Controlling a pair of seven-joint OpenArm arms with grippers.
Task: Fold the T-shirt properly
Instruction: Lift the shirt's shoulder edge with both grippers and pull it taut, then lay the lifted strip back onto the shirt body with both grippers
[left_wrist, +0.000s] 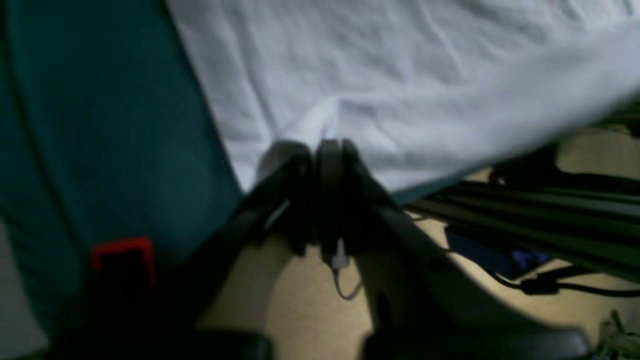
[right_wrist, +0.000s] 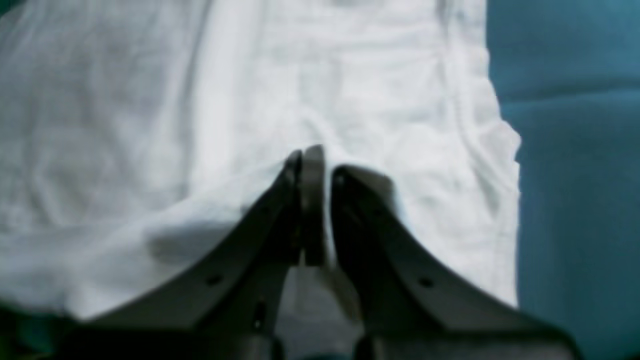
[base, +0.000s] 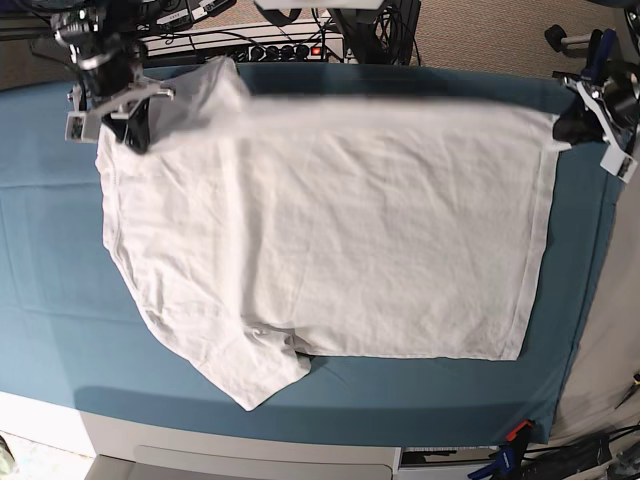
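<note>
Clenched jaws pinch white cloth in both wrist views.
Right gripper (base: 128, 125) grasps the T-shirt (base: 340, 230) at its far shoulder corner; left gripper (base: 572, 128) grasps the far hem corner, the edge between them lifted off the teal cloth sheet (base: 60, 300). Only the base view shows the near sleeve lying flat.

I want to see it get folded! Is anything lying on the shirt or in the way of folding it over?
Nothing visible is in the way. Both sets of fingers already pinch the T-shirt: the left gripper at one far corner, the right gripper at the other. Only the teal cloth lies underneath.
</note>
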